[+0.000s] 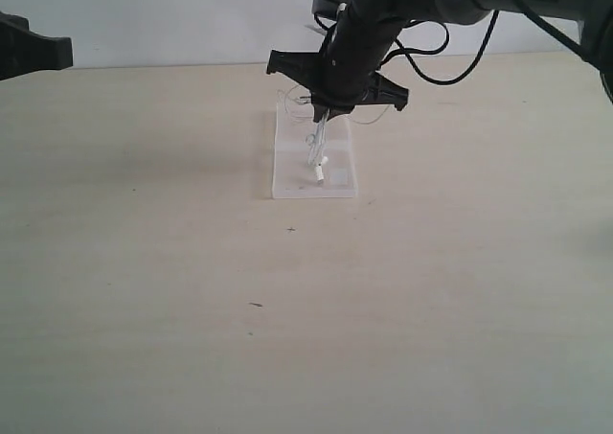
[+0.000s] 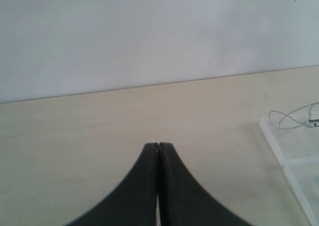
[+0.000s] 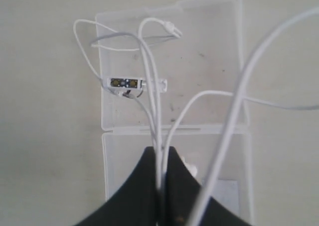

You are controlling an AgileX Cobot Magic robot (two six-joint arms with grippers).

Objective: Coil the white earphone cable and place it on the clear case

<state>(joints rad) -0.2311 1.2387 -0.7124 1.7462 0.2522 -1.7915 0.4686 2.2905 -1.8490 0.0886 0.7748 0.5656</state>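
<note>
Pale wooden tabletop (image 1: 287,309) with a plain white wall (image 1: 172,12) behind. Near the middle, a small flat see-through plastic case (image 1: 287,180), lying flat. Right above it, the black right hand (image 1: 321,118), pointing down, pinched tight on the thin white earphone cable (image 1: 319,161). Loops of it spread over the case. Far off at the left edge, the black left hand (image 1: 65,53), squeezed closed, holding nothing.
</note>
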